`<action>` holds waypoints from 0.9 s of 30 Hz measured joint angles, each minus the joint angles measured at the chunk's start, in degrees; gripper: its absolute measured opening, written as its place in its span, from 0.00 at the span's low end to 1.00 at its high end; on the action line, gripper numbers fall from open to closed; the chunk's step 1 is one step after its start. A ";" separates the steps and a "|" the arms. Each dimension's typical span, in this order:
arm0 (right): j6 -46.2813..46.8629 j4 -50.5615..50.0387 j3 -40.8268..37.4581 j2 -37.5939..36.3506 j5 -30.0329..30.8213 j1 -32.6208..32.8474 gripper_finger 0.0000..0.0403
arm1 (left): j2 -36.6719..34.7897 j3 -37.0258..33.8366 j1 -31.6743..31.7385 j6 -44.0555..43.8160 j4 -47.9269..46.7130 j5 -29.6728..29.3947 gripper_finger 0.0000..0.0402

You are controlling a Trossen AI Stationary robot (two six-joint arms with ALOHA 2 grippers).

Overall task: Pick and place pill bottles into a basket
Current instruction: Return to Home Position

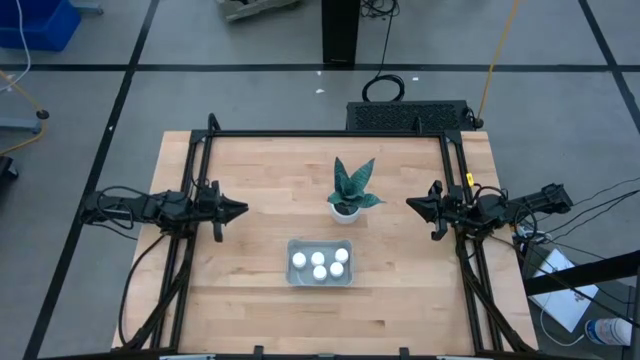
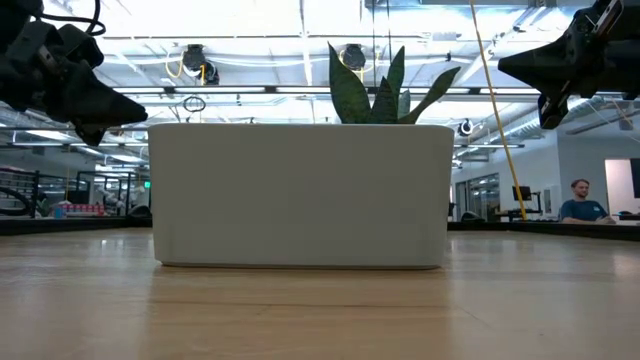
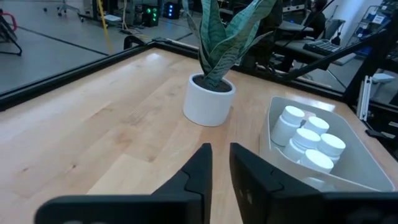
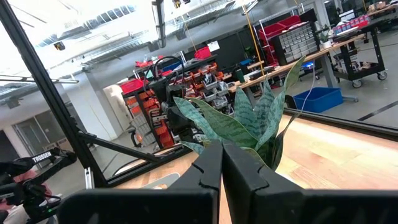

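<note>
Several white pill bottles [image 1: 320,263] stand upright inside the grey-blue basket [image 1: 293,275] at the table's near middle. They also show in the left wrist view [image 3: 309,140], in the basket [image 3: 360,163]. The low view shows only the basket's near wall [image 2: 300,195]; the bottles are hidden there. My left gripper [image 1: 240,209] hovers above the table's left side, fingers nearly shut and empty [image 3: 220,163]. My right gripper [image 1: 410,203] hovers above the right side, shut and empty [image 4: 222,163].
A potted plant [image 1: 347,190] in a white pot stands just beyond the basket, between the two grippers. A black frame [image 1: 320,133] runs along the table's far, left and right edges. Bare wood lies to the basket's left and right.
</note>
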 joint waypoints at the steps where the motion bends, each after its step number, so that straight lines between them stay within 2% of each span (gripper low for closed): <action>1: 0.00 0.00 0.00 0.01 0.01 0.01 0.01 | 0.00 0.00 0.00 0.01 0.00 0.00 0.15; 6: 0.00 0.00 0.00 0.00 0.00 -0.01 0.01 | 0.00 0.00 0.00 0.00 0.00 0.00 0.18; 16: 0.00 0.00 0.00 0.01 0.01 -0.01 0.01 | 0.00 0.00 0.00 -0.01 0.00 0.02 0.16; 27: 0.00 0.00 0.00 0.00 0.00 0.01 0.01 | 0.00 0.02 0.00 -0.04 0.00 0.03 0.18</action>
